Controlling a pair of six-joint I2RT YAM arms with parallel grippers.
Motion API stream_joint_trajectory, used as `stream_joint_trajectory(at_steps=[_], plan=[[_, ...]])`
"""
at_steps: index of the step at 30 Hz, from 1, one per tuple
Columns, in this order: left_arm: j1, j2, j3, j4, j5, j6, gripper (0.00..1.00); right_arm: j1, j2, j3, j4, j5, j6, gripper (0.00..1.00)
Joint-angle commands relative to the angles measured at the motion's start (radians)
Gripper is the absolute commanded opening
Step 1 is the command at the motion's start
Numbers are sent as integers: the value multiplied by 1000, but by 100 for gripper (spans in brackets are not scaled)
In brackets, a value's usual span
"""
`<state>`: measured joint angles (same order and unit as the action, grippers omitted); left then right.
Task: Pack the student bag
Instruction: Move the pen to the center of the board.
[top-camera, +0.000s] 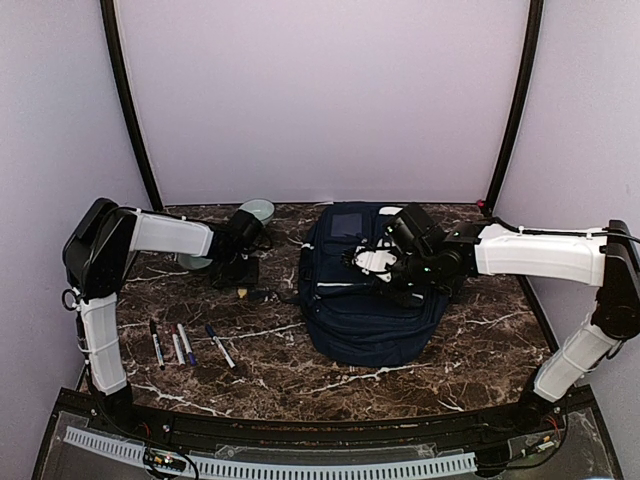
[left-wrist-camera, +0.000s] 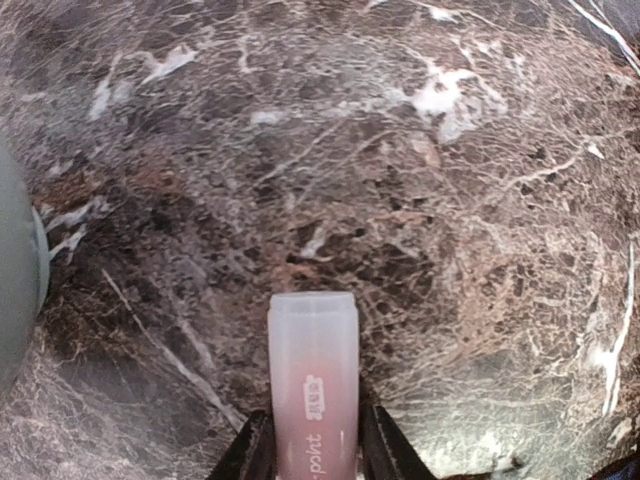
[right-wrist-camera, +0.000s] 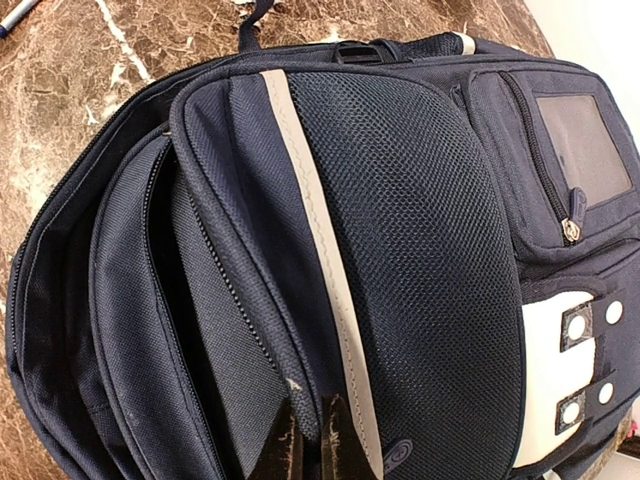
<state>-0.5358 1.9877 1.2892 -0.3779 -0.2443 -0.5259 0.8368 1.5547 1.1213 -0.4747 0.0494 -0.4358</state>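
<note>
Brown marble table carries the student bag. Right gripper pinches its pocket rim; left of the bag, left gripper is closing around a pink marker.

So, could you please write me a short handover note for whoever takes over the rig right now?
Left gripper: closing around a pink marker, near the pale green bowl.
Right gripper: shut on a zip edge of the student bag, pulling a compartment open.
Done: the bag lies flat with that compartment open; nothing visibly packed.
Left: carry the marker into the opening, then probably the loose pens lying front left.
</note>
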Motion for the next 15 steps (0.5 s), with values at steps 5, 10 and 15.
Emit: stream_joint_trajectory(at_steps=[5, 10, 15], plan=[[-58, -57, -73, -121, 133, 115, 25, -11, 4, -5, 85, 18, 5, 0], [-73, -173, -178, -183, 206, 135, 22, -11, 3, -5, 85, 13, 6, 0], [-110, -291, -279, -202, 286, 152, 22, -10, 13, -2, 85, 5, 5, 0]])
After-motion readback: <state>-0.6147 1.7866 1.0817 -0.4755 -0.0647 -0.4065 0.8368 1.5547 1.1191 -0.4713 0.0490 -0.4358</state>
